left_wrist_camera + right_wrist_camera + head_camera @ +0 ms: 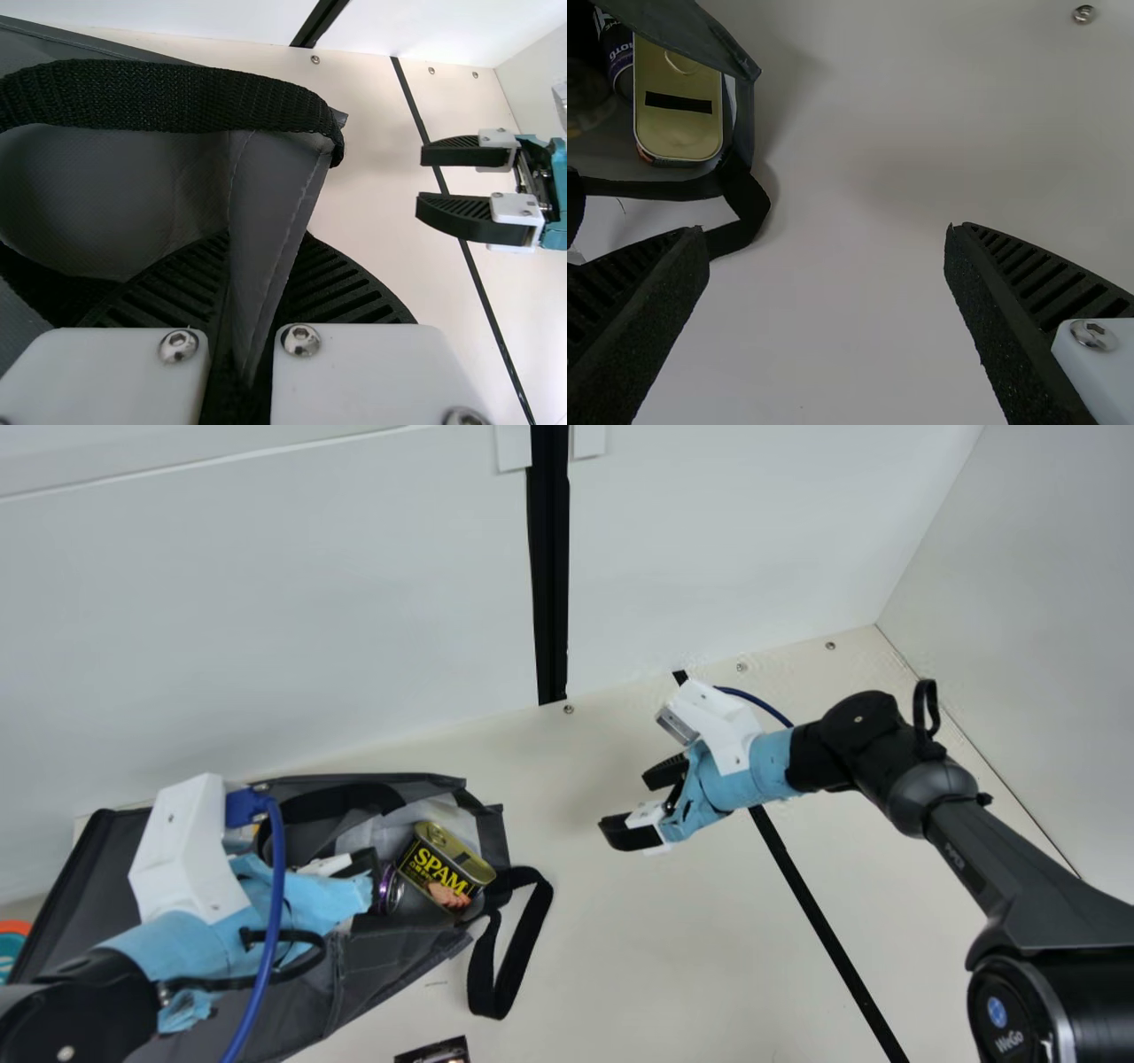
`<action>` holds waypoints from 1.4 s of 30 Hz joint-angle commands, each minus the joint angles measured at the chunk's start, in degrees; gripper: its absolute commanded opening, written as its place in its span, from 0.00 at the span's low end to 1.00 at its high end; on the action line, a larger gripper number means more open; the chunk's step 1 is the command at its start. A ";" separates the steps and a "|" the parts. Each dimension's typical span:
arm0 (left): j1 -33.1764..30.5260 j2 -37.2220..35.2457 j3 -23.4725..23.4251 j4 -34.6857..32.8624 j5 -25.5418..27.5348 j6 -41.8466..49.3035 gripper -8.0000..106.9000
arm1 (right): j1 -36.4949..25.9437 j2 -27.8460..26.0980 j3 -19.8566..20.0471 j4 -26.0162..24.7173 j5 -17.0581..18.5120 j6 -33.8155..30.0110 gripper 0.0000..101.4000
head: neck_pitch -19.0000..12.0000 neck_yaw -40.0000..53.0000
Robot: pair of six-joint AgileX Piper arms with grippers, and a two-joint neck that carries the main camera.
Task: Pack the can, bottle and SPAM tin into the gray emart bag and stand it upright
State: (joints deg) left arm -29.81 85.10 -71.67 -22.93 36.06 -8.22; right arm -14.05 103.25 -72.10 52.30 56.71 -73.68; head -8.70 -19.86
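Observation:
The gray bag lies on its side at the left, its mouth toward the table's middle. Inside the mouth are the SPAM tin and, beside it, the purple can; the right wrist view also shows the tin and can, with a clear rounded thing, perhaps the bottle. My left gripper is at the bag; its fingers are closed on a gray fabric fold. My right gripper hangs open right of the bag, nothing between its fingers.
A black strap loop trails from the bag's mouth onto the table. A dark packet lies at the near edge, and an orange and teal object at the far left. White walls stand behind and at the right.

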 commanded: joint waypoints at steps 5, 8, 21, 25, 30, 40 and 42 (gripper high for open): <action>0.00 0.00 0.00 0.00 0.00 0.00 0.00 | 2.63 1.85 -1.11 0.98 -0.47 -0.10 0.94 | -1.30 -0.14; 0.00 0.00 0.00 0.00 0.00 0.00 0.00 | 3.95 2.89 -1.59 1.48 -0.93 -0.07 0.94 | -1.30 -0.14; 0.00 0.00 0.00 0.00 0.00 0.00 0.00 | 8.90 7.82 -4.58 3.35 -2.48 0.71 0.94 | -1.30 -0.14; 0.00 0.00 0.00 0.00 0.00 0.00 0.00 | 10.20 9.59 -6.11 3.75 -2.77 1.16 0.94 | -1.30 -0.14; 0.00 0.00 0.00 0.00 0.00 0.00 0.00 | 11.75 11.80 -8.31 4.10 -3.07 1.89 0.94 | -1.30 -0.14; 0.00 0.00 0.00 0.00 0.00 0.00 0.00 | 15.03 15.91 -13.03 4.40 -3.79 3.93 0.94 | -1.30 -0.14; 0.00 0.00 0.00 0.00 0.00 0.00 0.00 | 15.71 16.75 -14.00 4.44 -3.97 4.38 0.94 | -1.30 -0.14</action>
State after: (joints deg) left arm -29.81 85.10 -71.67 -22.93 36.06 -8.22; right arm 1.35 119.64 -85.65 56.71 52.83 -69.48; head -8.70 -19.86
